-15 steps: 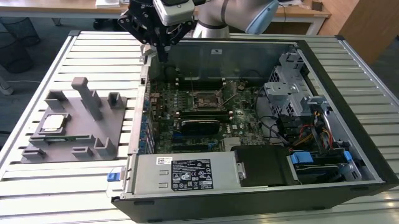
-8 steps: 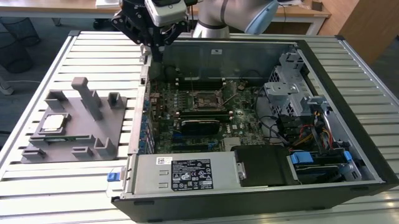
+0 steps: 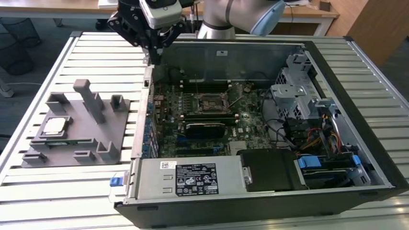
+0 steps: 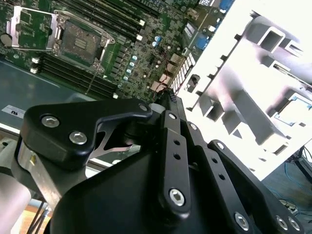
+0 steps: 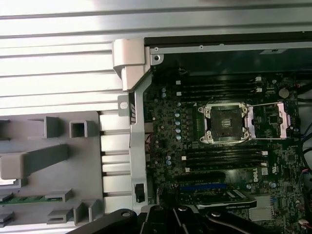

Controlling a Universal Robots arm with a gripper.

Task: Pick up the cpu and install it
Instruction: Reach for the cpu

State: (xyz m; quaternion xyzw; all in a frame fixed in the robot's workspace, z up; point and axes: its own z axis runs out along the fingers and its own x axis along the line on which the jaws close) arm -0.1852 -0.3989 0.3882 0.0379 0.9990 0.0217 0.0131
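The cpu (image 3: 54,126), a small silver-grey square with a pale rim, lies flat on the grey holder block (image 3: 89,125) at the exterior view's left. My gripper (image 3: 154,56) hangs shut and empty over the back left corner of the open computer case (image 3: 332,143), well behind the cpu and apart from it. The bare cpu socket (image 3: 210,103) sits in the middle of the green motherboard with its metal frame swung open. Both wrist views show the socket (image 5: 225,122) (image 4: 80,36). The black gripper links (image 4: 170,146) fill the near part of the second wrist view.
A thin green memory stick (image 3: 64,141) lies on the holder block (image 5: 48,161) in front of the cpu. Tall grey posts (image 3: 88,98) rise from the block. Inside the case are a power supply (image 3: 191,178), a black fan shroud (image 3: 271,167) and drive cages (image 3: 300,91). Everything rests on a slatted metal table (image 3: 64,191).
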